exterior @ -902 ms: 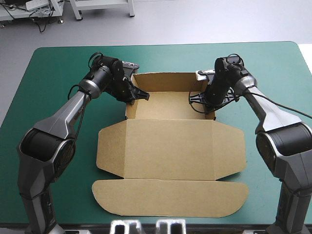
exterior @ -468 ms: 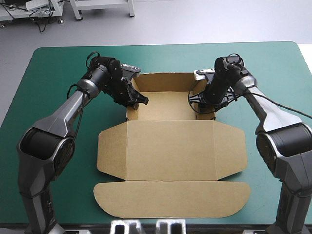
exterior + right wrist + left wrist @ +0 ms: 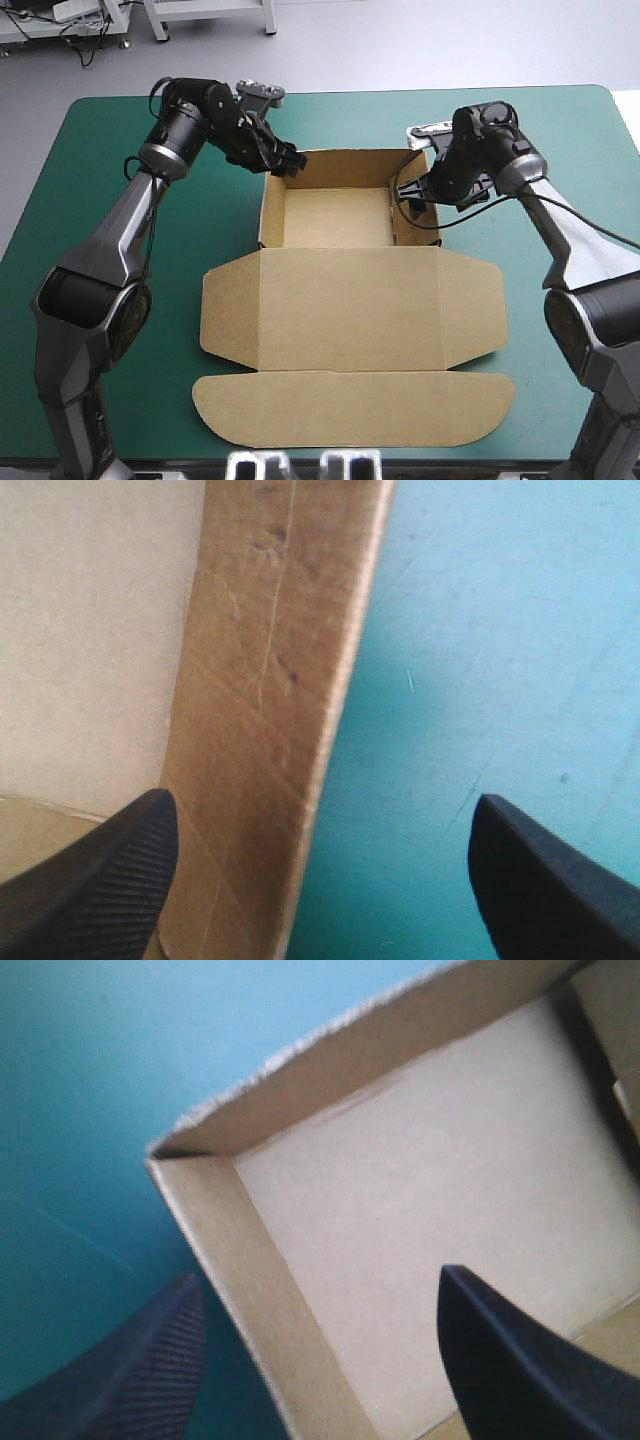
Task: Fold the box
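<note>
The half-raised box (image 3: 350, 300) lay on the bench (image 3: 560, 130). The left gripper (image 3: 320, 1272) and the right gripper (image 3: 322, 795) stood spread astride its side walls. The light, stiff board seemed best pinched there.

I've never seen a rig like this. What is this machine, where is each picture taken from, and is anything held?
A two-armed robot works at a table with a teal-green cover. The wide picture looks down from above and behind it; the two close-ups come from a camera on each wrist. On the table lies a brown cardboard box cut from one sheet: its far part stands as an open tray, its lid lies flat. Each arm ends in a pincer of two black fingers. The left pincer and the right pincer are open, a tray wall between each one's fingers. Nothing is held.
</note>
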You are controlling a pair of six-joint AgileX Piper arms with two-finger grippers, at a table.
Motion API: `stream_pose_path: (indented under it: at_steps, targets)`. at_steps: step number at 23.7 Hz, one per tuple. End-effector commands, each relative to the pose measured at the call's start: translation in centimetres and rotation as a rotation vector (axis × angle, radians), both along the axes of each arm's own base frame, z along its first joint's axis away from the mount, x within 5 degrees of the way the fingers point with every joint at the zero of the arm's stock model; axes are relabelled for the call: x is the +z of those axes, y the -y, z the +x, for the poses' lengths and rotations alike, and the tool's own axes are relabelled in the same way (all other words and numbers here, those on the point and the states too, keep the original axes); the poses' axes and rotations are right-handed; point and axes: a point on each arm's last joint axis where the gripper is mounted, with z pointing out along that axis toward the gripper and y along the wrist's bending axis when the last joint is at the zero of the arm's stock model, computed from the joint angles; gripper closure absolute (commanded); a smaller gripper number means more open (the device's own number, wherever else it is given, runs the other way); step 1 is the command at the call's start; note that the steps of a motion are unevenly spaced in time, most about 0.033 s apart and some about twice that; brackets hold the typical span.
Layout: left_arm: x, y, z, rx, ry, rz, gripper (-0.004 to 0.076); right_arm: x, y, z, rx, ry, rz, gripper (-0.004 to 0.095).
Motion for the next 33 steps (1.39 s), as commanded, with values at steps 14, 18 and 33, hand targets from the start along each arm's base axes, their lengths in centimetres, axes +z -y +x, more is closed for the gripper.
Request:
stream_pose_path:
  at_steps: [14, 18, 33]
  targets:
    - [13.9, -11.4, -20.8, -0.028, 0.471, 0.315, 0.0729, 14.4, 1.9, -7.5, 0.137, 0.412, 0.104, 0.0171]
    - [6.6, -12.9, -23.8, -0.025, 0.275, 0.396, 0.073, 10.1, 0.8, -3.9, 0.138, 0.292, 0.076, 0.0171]
    - [0.5, -14.3, -26.7, 0.1, 0.118, 0.391, 0.073, -1.6, -1.9, 2.9, 0.081, 0.025, 0.1, 0.0287]
